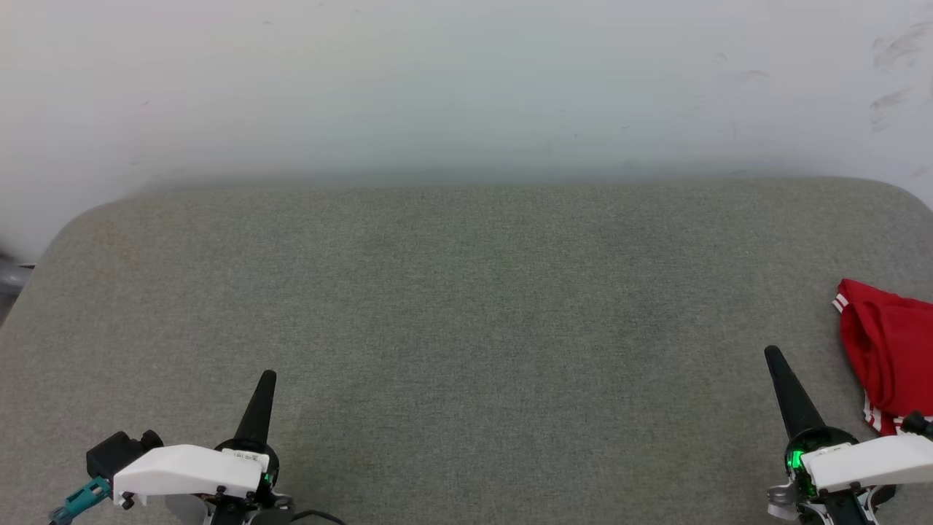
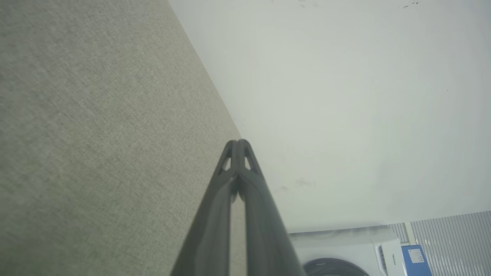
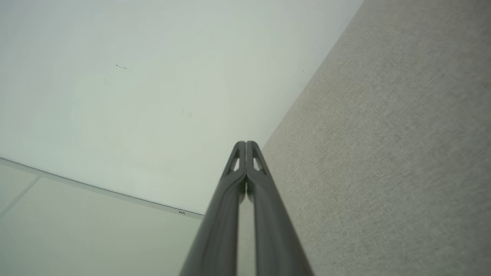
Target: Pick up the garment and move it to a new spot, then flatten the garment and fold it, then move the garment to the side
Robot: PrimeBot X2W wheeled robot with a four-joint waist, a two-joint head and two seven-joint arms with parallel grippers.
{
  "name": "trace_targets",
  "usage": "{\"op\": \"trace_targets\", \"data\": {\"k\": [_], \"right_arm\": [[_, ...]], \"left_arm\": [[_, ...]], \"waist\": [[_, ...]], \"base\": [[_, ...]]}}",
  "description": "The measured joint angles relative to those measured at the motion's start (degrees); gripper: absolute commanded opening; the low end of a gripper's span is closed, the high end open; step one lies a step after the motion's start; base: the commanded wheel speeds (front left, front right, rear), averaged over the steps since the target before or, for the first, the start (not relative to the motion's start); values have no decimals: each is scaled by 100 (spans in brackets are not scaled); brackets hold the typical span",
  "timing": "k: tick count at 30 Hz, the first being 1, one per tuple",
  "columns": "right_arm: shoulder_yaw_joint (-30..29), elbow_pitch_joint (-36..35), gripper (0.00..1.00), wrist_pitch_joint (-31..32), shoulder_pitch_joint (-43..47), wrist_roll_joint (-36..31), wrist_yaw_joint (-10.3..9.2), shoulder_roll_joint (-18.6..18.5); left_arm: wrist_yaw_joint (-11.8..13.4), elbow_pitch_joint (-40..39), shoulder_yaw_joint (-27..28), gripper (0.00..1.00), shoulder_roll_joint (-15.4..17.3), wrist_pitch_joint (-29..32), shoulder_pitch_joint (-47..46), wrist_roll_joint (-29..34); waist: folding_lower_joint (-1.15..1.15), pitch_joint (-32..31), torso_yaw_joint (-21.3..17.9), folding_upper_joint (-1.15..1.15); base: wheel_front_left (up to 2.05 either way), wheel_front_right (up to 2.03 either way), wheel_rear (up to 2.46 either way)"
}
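The garment (image 1: 889, 350), bright red with white stripe trim, lies bunched at the far right edge of the grey cloth-covered table (image 1: 466, 306), partly cut off by the head view's border. My right gripper (image 1: 771, 355) stands shut at the lower right, just left of the garment and apart from it. At the lower left my left gripper (image 1: 268, 377) is shut too, with nothing in it. In the left wrist view the left gripper (image 2: 238, 142) has its fingers pressed together over the table's edge. The right gripper (image 3: 245, 143) shows the same closed fingers in the right wrist view.
A pale wall (image 1: 466, 87) rises behind the table's far edge. A white washing machine (image 2: 345, 249) and a blue box (image 2: 416, 258) stand beyond the table in the left wrist view. More pale wall shows in the right wrist view.
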Motion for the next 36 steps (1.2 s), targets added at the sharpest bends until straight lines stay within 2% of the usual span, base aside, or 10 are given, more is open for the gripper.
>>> {"op": "trace_targets", "data": {"k": [36], "right_arm": [[-5,558,0,-8,-378,1816,0,-1]], "left_arm": [[-368,201,542,0,-331,476,-251,-1388]], "waist": [[0,65,21,0]], "base": [[0,0,0]]}}
